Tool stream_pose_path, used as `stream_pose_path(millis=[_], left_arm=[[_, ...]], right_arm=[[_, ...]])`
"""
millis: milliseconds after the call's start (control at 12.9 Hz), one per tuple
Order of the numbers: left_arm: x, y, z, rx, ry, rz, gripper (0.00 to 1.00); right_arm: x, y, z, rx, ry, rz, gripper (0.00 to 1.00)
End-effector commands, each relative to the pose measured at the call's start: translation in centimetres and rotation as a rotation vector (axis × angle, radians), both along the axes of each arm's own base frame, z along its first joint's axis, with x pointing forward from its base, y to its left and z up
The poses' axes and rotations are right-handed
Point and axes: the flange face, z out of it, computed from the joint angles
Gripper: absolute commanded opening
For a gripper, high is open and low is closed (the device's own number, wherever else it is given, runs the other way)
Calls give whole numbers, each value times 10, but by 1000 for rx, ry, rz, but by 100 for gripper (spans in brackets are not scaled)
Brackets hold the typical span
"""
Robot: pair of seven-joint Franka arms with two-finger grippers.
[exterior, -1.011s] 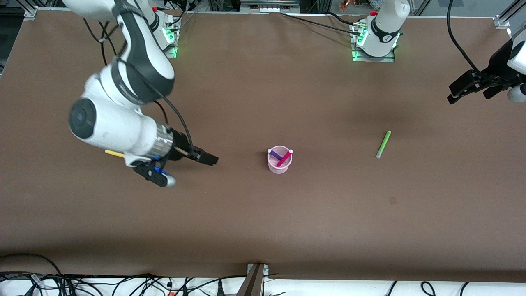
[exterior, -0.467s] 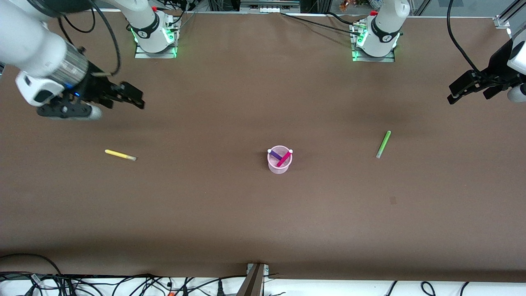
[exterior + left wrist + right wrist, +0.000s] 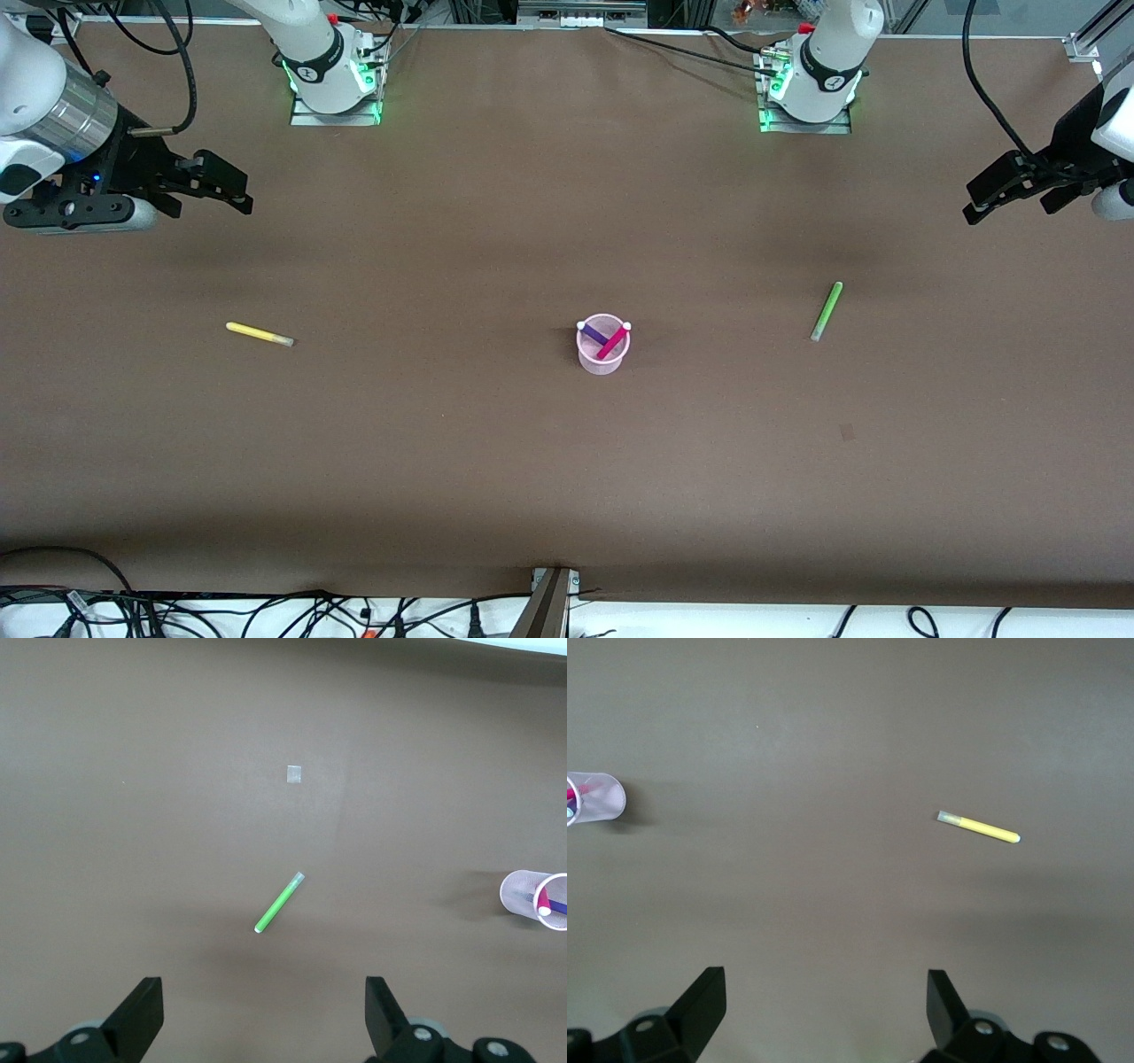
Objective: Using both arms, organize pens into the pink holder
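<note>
The pink holder (image 3: 602, 353) stands mid-table with a purple pen (image 3: 592, 333) and a magenta pen (image 3: 611, 344) leaning crossed inside it. A yellow pen (image 3: 259, 334) lies flat toward the right arm's end. A light green pen (image 3: 826, 311) lies flat toward the left arm's end. My right gripper (image 3: 237, 193) is open and empty, up over bare table; its wrist view shows the yellow pen (image 3: 979, 827) and the holder (image 3: 598, 797). My left gripper (image 3: 976, 204) is open and empty, waiting over bare table; its wrist view shows the green pen (image 3: 280, 904) and the holder (image 3: 530, 895).
The arm bases (image 3: 332, 84) (image 3: 811, 89) stand at the table edge farthest from the front camera. A small pale square patch is on the brown table, nearer the camera than the green pen. Cables (image 3: 266, 611) and a metal post (image 3: 549, 602) lie along the near edge.
My right arm has swung away from the holder and up toward its own end of the table, uncovering the yellow pen. The left arm and all pens have not moved.
</note>
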Motion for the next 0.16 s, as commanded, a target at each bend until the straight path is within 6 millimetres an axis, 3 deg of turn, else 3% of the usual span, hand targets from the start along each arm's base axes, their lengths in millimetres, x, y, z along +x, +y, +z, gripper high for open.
stream_pose_path(millis=[0,78], left_arm=[[1,-2,6,-15,5,3,100],[1,-2,6,-15,6,3,100]], right_arm=[[-3,3,8,-56,-24,36,100],[-5,5,9,-59,-15,38,100]])
